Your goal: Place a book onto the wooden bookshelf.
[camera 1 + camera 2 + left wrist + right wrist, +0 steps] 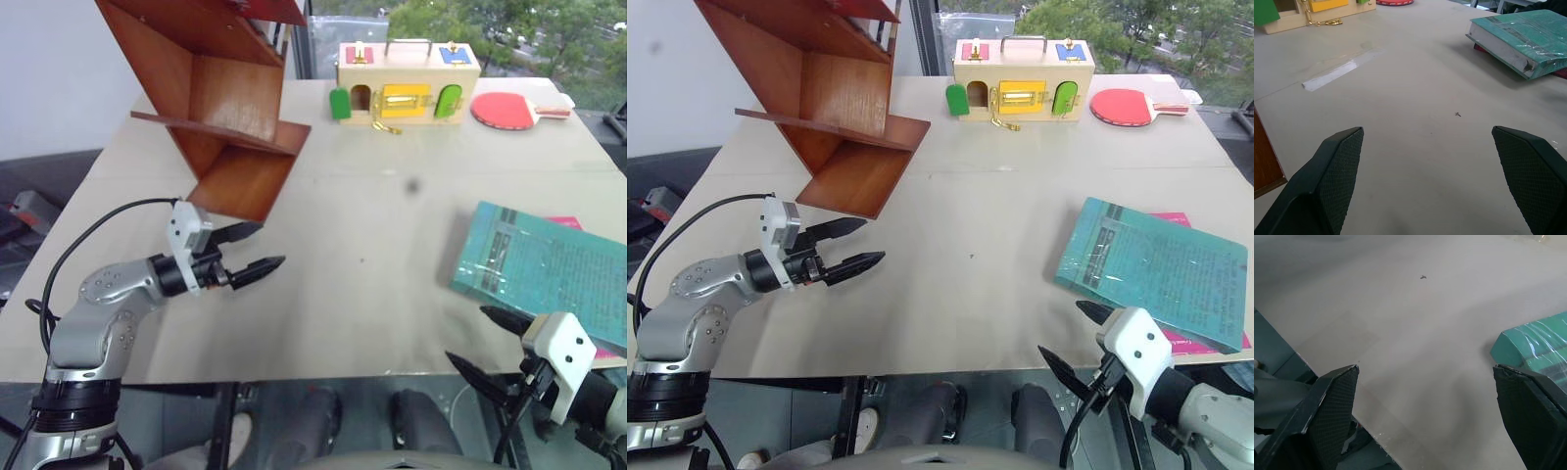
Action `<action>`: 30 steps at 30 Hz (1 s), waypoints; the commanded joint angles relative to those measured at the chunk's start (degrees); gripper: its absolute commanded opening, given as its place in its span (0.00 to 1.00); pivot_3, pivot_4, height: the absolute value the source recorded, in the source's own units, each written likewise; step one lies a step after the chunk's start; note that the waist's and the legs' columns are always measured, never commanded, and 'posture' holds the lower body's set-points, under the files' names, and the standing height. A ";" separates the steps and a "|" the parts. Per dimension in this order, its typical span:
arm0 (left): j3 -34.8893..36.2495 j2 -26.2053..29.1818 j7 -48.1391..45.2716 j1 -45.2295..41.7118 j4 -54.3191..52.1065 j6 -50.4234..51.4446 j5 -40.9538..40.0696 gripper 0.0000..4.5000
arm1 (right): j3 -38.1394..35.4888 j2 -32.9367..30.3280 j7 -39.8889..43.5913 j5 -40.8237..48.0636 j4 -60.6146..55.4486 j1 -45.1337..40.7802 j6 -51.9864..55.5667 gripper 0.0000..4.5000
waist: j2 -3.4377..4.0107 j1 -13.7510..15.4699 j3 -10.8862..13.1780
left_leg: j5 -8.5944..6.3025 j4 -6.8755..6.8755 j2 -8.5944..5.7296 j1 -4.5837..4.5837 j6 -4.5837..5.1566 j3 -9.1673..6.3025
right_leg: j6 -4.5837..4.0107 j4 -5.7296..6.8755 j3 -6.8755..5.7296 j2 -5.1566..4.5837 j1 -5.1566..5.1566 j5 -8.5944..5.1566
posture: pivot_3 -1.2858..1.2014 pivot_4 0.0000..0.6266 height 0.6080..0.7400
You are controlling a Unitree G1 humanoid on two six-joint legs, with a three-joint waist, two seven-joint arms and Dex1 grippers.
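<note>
Beige table. Near edge: right gripper, fingers apart, empty, just short of the book (teal, lying on a pink one). Left gripper, fingers spread, empty, beside the wooden bookshelf. Far edge: toy box, paddle.

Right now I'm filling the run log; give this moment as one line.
teal book: flat on table, atop pink book | wooden bookshelf: no book | left pincer: open, empty | right pincer: open, empty
</note>
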 commanded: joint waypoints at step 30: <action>-11.22 -1.62 -15.70 -10.29 -9.13 -1.00 -6.73 1.00 | -26.12 -13.27 -12.03 -3.12 52.08 -21.06 13.08 0.00 | 0.11 -0.55 -0.05 | 0.17 -0.41 0.04 -0.03 -0.19 0.22 | -0.03 -0.32 0.19 0.04 -0.03 0.02 | 0.52 0.24 1.00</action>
